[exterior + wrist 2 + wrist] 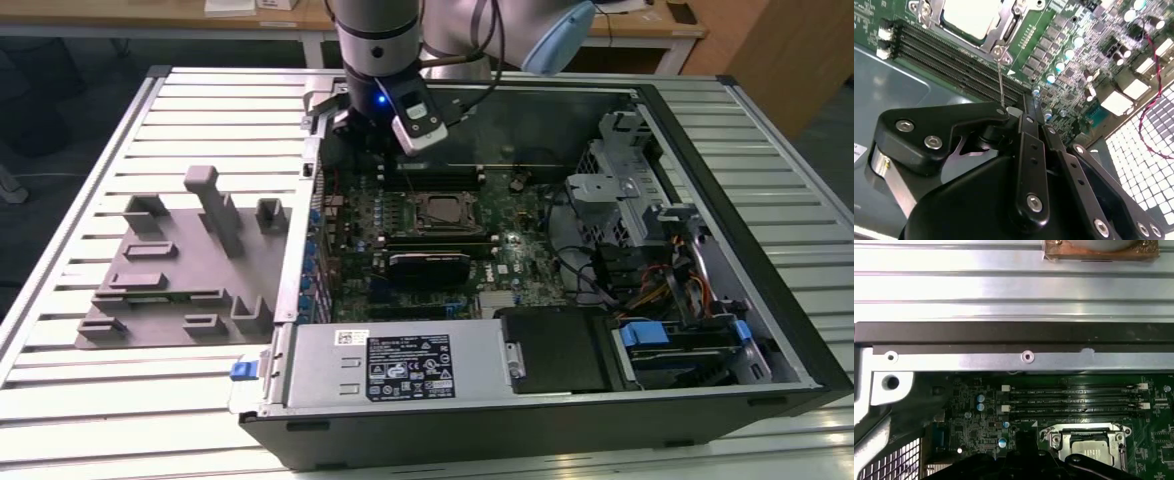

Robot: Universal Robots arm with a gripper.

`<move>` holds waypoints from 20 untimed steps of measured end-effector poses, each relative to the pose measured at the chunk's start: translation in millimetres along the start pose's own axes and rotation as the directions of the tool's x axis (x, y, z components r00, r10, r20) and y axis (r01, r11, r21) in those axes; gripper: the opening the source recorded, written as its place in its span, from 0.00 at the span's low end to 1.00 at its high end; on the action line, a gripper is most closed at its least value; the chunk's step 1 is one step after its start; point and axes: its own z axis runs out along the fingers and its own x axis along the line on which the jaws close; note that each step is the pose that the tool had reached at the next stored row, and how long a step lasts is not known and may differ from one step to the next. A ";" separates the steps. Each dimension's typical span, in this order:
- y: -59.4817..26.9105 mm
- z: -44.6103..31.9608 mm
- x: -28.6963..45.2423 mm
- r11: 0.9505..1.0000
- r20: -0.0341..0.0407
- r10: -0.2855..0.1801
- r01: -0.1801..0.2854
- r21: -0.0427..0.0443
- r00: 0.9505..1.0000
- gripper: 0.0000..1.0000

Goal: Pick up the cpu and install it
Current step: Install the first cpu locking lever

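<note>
Gripper (pixel 1022 106) near socketed cpu (pixel 967 15); power supply (pixel 318 368) bears label (pixel 408 367)

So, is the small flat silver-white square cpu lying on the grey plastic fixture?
No, the cpu sits in the metal socket frame on the green motherboard.

We find the cpu (pixel 971 17) cut off at the second wrist view's edge, partly hidden behind the dark gripper (pixel 1024 467) in the first wrist view, motherboard (pixel 979 410) lettering too small for us
</note>
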 end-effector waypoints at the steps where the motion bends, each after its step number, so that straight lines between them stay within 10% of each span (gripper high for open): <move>1: 0.1 -0.5 0.0 1.000 0.000 0.000 0.000 -0.003 1.000 0.11; 10: 0.6 -4.0 -0.1 0.999 -0.002 0.002 -0.002 -0.048 1.000 0.11; 20: 0.8 -3.6 -7.8 0.999 -0.003 0.002 -0.003 -0.049 1.000 0.11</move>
